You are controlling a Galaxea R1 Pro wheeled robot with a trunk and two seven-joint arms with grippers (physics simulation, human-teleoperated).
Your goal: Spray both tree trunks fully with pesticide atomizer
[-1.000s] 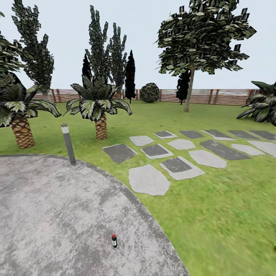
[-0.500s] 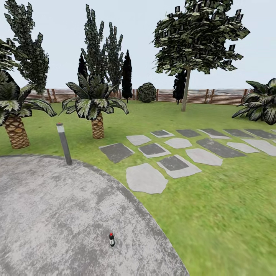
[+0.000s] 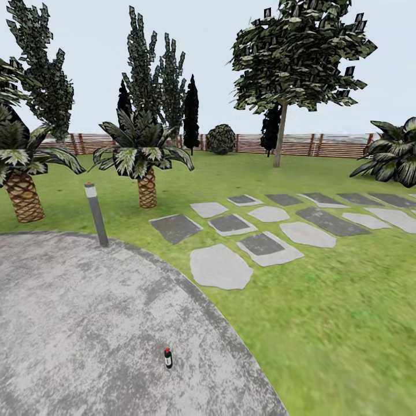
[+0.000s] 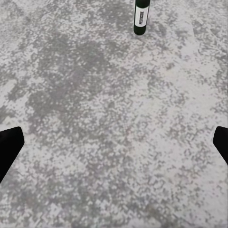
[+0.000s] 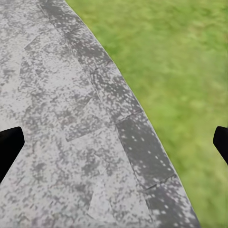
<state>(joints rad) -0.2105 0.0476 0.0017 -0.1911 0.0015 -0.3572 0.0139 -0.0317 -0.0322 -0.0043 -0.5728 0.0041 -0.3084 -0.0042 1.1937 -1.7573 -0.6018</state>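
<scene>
The pesticide atomizer (image 3: 168, 358), a slim black bottle with a red top and white label, stands upright on the grey paved floor, low in the head view. In the left wrist view the atomizer (image 4: 141, 16) stands well beyond my left gripper (image 4: 114, 146), which is open with only pavement between its dark fingertips (image 4: 8, 148). My right gripper (image 5: 114, 145) is open too, over the paving's curved edge beside grass. A tree (image 3: 297, 52) with a broad canopy and a bare tree trunk (image 3: 281, 137) stands far off by the fence (image 3: 335, 145) in the garden.
A grey bollard lamp (image 3: 96, 215) stands at the paving's far edge. Two short palms (image 3: 145, 159) (image 3: 20, 173) grow on the lawn behind it. Grey stepping slabs (image 3: 219, 266) run across the grass to the right. Narrow dark trees (image 3: 190, 112) and a round bush (image 3: 221, 139) line the fence.
The whole head view has shifted slightly, so the camera has moved a little. The atomizer still stands in the same spot on the paving.
</scene>
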